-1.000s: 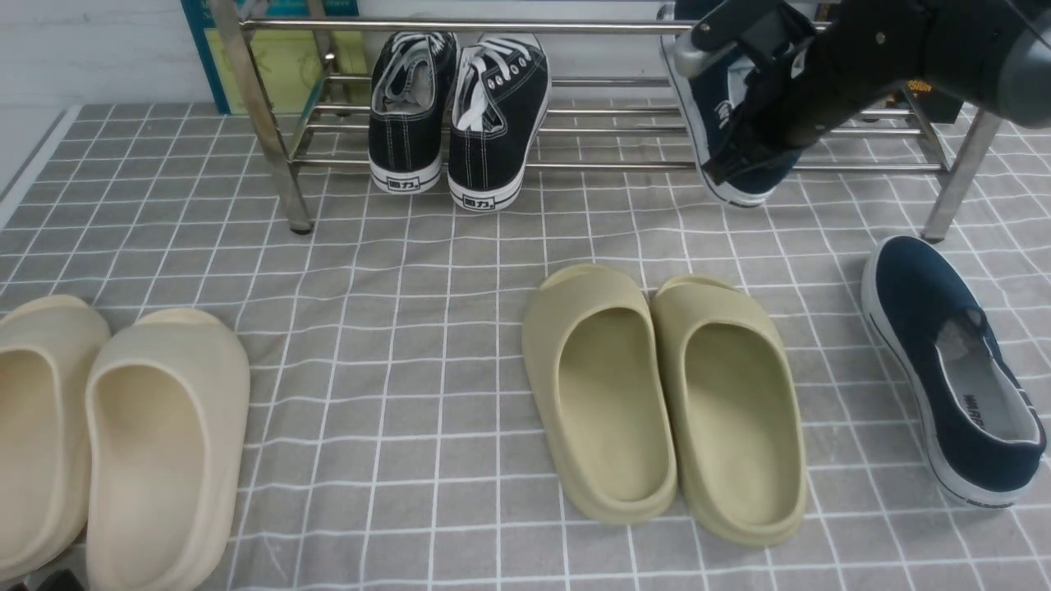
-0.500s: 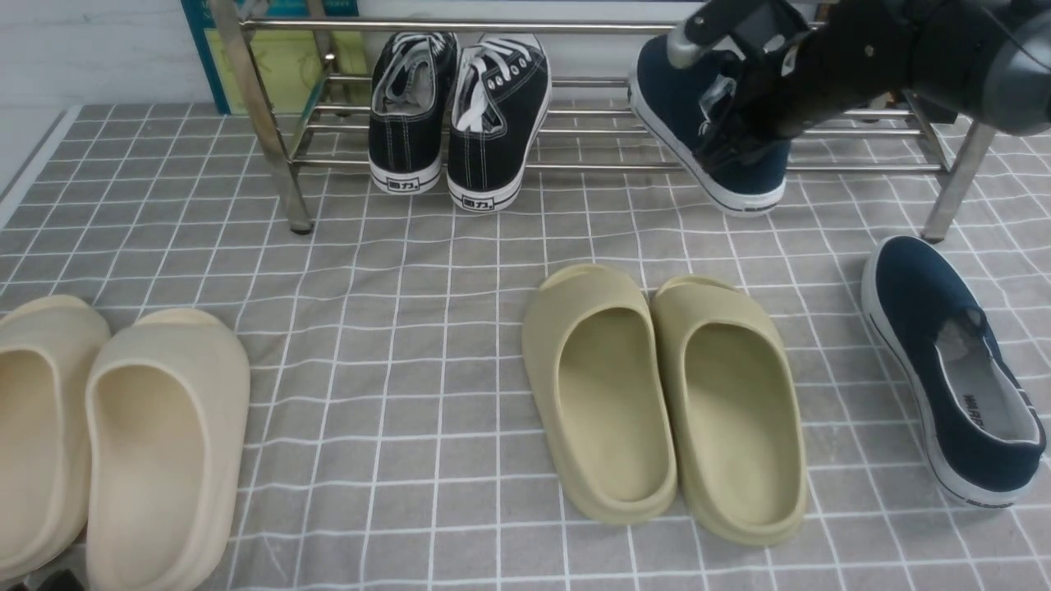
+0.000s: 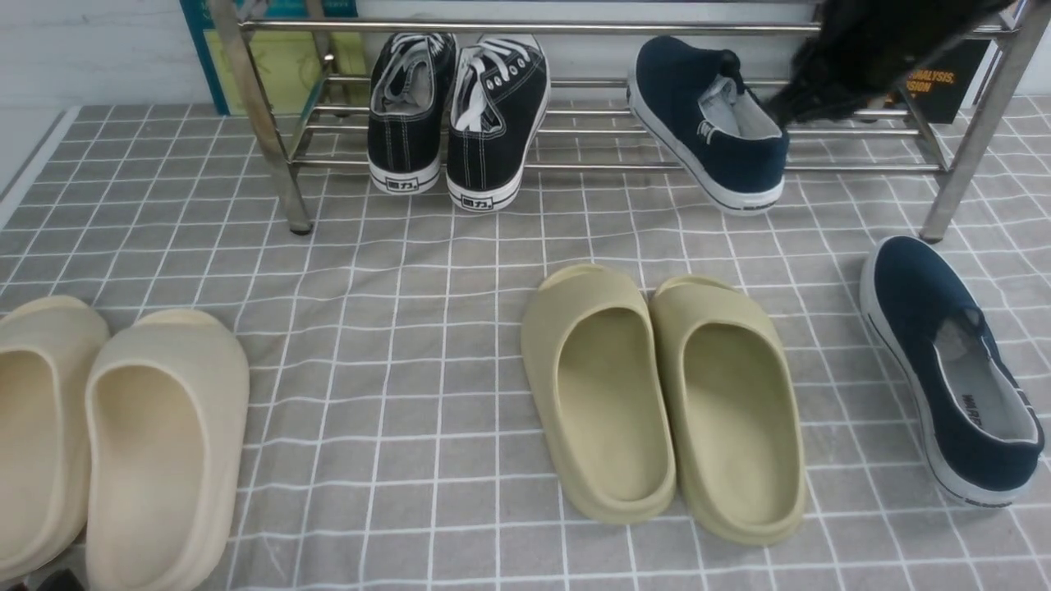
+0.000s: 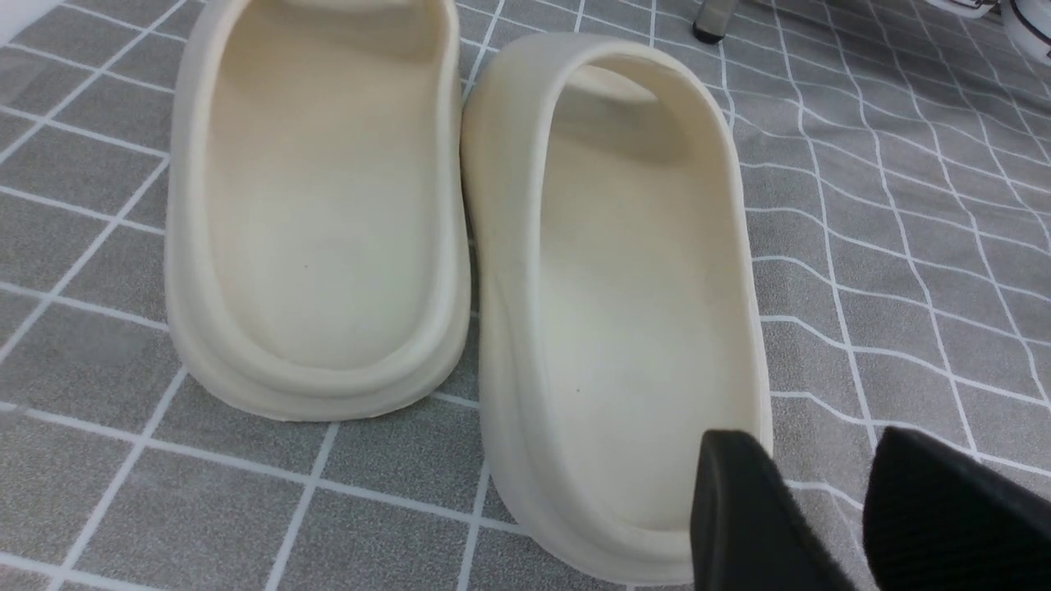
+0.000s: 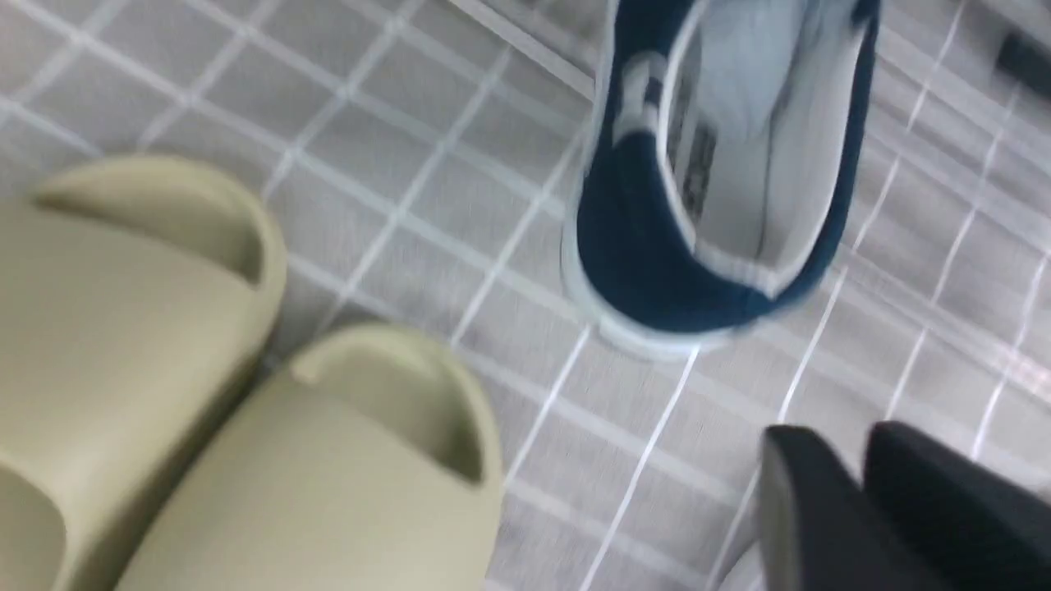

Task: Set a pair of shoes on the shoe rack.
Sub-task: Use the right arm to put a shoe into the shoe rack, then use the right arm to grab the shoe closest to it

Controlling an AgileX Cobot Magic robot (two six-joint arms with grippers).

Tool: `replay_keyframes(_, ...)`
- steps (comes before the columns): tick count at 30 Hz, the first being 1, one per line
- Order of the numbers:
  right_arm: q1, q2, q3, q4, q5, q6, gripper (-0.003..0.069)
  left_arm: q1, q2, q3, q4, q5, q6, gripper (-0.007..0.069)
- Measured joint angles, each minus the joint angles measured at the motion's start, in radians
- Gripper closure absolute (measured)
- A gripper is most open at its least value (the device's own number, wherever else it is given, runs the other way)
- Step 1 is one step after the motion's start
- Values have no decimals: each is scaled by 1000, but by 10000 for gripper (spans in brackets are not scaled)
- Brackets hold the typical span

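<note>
One navy slip-on shoe (image 3: 706, 123) with a white sole and pale grey lining sits on the chrome tube rack (image 3: 575, 167), right of centre, upright, its toe to the back and angled left, its heel overhanging the front bar. The second shoe (image 3: 952, 369), its match, lies off the rack, sole down, just in front of the right leg, toe toward the rack

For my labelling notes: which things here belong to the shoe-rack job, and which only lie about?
Job: rack; far navy shoe; near navy shoe.
Lying about: black sneakers; olive slides; cream slides.
</note>
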Motion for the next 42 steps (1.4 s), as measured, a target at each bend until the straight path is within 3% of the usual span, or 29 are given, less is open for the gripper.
replay_keyframes(2,-24,31,25,31,10,22,643,0,0,0,0,0,0,386)
replay_keyframes(3,-31,49,35,44,6,22,658,0,0,0,0,0,0,386)
replay_keyframes(10,-27,162,46,100,-182,23,662,0,0,0,0,0,0,386)
replay_keyframes(17,-9,171,49,193,-234,26,661,0,0,0,0,0,0,386)
replay_keyframes(25,-5,149,49,210,-233,33,647,0,0,0,0,0,0,386)
replay_keyframes(27,-6,129,49,210,-209,37,622,0,0,0,0,0,0,386)
replay_keyframes(37,-6,-98,48,116,55,40,211,0,0,0,0,0,0,386)
replay_keyframes(42,-6,-176,45,71,247,55,130,0,0,0,0,0,0,386)
